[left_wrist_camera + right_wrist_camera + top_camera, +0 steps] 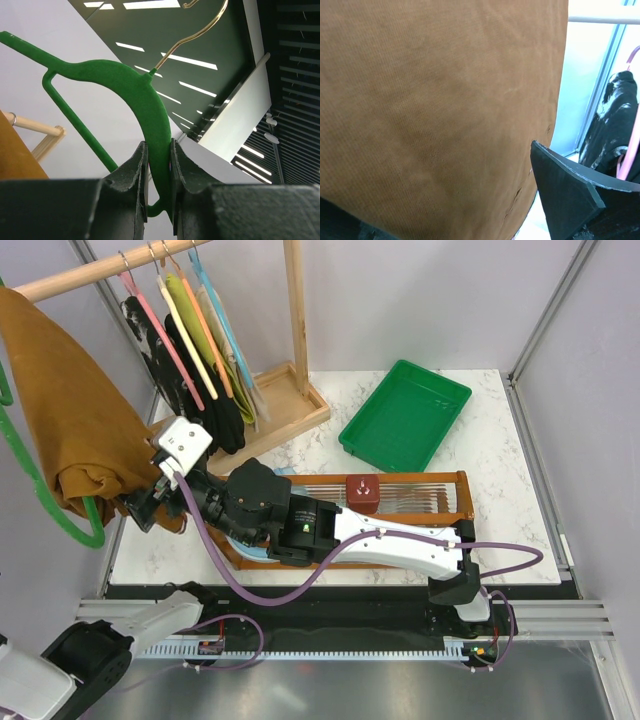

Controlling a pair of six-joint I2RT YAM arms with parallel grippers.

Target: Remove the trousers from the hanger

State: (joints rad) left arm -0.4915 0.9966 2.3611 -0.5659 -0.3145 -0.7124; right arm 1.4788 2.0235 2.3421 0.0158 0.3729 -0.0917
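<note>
**A:** What hangs on the wooden rail (100, 273)?

**B:** Four hangers, close together: a pink hanger (165, 335), a cream-yellow hanger (190, 340), an orange hanger (208, 335) and a light blue hanger (225, 320). A black garment (205, 390) hangs under the pink one, and a pale olive-yellow garment (240, 380) is just to its right.

**A:** What carries the rail?

**B:** An upright wooden post (296, 310) on a wooden base (290, 405), standing at the back left of the white marbled table (500, 460).

**A:** What else is on the table?

**B:** A green plastic tray (405, 412) sits askew at the back. Nearer the front is a slatted wooden tray (465, 495), with a reddish-brown block (362, 493) on its slats.
</note>
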